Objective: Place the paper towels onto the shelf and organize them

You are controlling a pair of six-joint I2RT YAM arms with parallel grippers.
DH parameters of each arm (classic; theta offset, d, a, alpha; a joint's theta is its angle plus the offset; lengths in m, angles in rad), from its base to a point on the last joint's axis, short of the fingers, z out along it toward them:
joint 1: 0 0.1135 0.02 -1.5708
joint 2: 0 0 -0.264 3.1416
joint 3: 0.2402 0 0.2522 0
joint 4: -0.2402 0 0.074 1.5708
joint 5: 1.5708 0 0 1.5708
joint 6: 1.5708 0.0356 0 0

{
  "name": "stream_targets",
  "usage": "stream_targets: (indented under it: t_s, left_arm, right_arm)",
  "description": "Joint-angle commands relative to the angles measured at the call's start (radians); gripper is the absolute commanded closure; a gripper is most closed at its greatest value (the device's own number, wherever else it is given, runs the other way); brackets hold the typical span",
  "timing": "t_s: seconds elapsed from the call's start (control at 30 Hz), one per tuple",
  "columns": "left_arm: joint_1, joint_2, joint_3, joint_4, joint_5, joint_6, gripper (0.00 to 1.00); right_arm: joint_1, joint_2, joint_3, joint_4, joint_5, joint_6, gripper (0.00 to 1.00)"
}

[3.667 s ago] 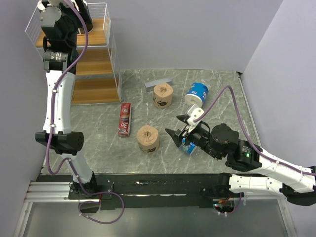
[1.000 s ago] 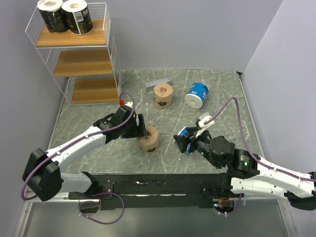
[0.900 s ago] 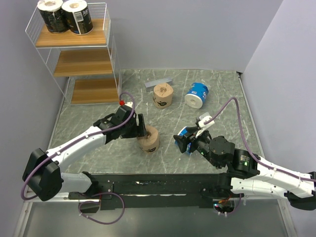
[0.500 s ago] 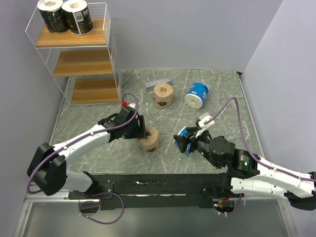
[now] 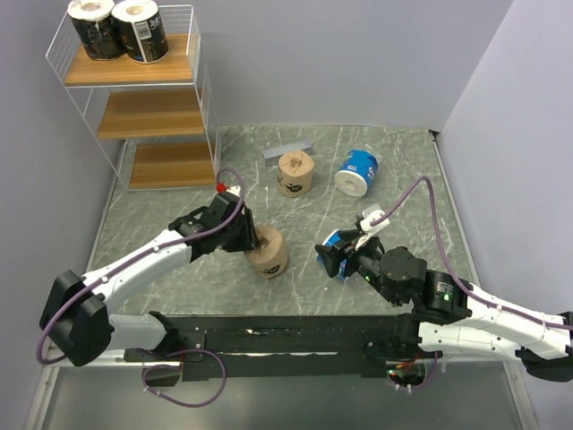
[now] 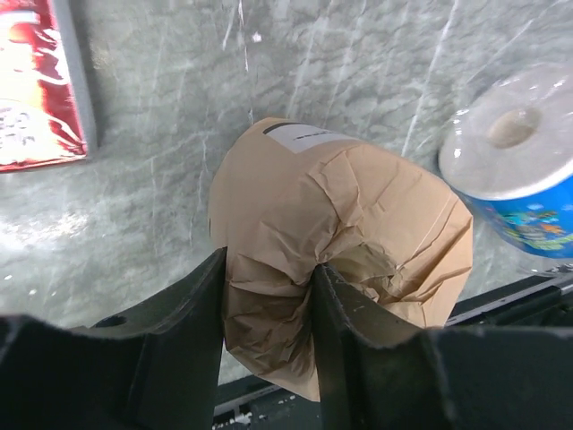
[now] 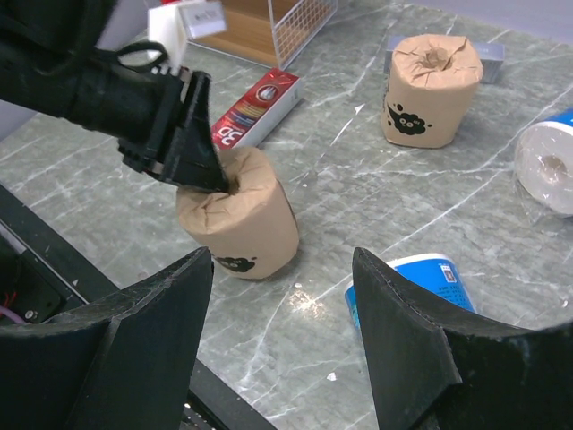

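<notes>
My left gripper [image 5: 253, 238] is shut on the rim of a tan roll [image 5: 269, 253], one finger in its core and one outside; the roll is tilted. In the left wrist view, the gripper [image 6: 269, 296] pinches the tan roll's [image 6: 358, 215] crumpled wrap. My right gripper [image 5: 335, 260] is open and empty beside a blue-and-white roll [image 5: 330, 243] lying on its side, also in the right wrist view [image 7: 407, 282]. A second tan roll [image 5: 295, 173] and a second blue-and-white roll [image 5: 358, 172] are farther back. Two black rolls [image 5: 118, 30] stand on the top board of the shelf [image 5: 161, 116].
A flat red box [image 7: 260, 107] lies left of the held roll, mostly under my left arm in the top view. A grey bar [image 5: 286, 150] lies behind the far tan roll. The shelf's middle and bottom boards hold nothing.
My left arm came down from the shelf to the near tan roll, closed on its rim and tipped it. My right arm has stayed still in the last second.
</notes>
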Motion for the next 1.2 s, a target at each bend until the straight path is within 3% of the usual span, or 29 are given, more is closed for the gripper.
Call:
stream_targets:
  t_s: [0.0,0.23,0.47,0.7,0.9,1.17]
  left_arm:
    - [-0.004,-0.079,0.126,-0.045,-0.058,-0.015,0.62]
    - [0.083,-0.119,0.280,-0.156,-0.156,0.045,0.63]
    - [0.459,-0.148,0.407,-0.162,-0.077,0.119,0.63]
    - [0.672,-0.072,0.559,-0.126,-0.035,0.116,0.64]
    - [0.748,0.033,0.692,-0.104,-0.031,0.091,0.64]
    - [0.757,0.126,0.798,-0.052,-0.026,0.063,0.64]
  right_arm:
    - [-0.001,-0.034,0.002,0.020,0.035,-0.005,0.29]
    - [-0.001,-0.078,-0.003,0.010,0.032,-0.004,0.29]
    - [0.001,-0.105,-0.007,0.007,0.026,-0.002,0.29]
    - [-0.001,-0.135,-0.010,-0.004,0.022,-0.002,0.30]
    - [0.001,-0.154,-0.007,-0.015,0.023,0.001,0.30]
    - [0.001,-0.171,-0.015,-0.015,0.031,0.009,0.30]
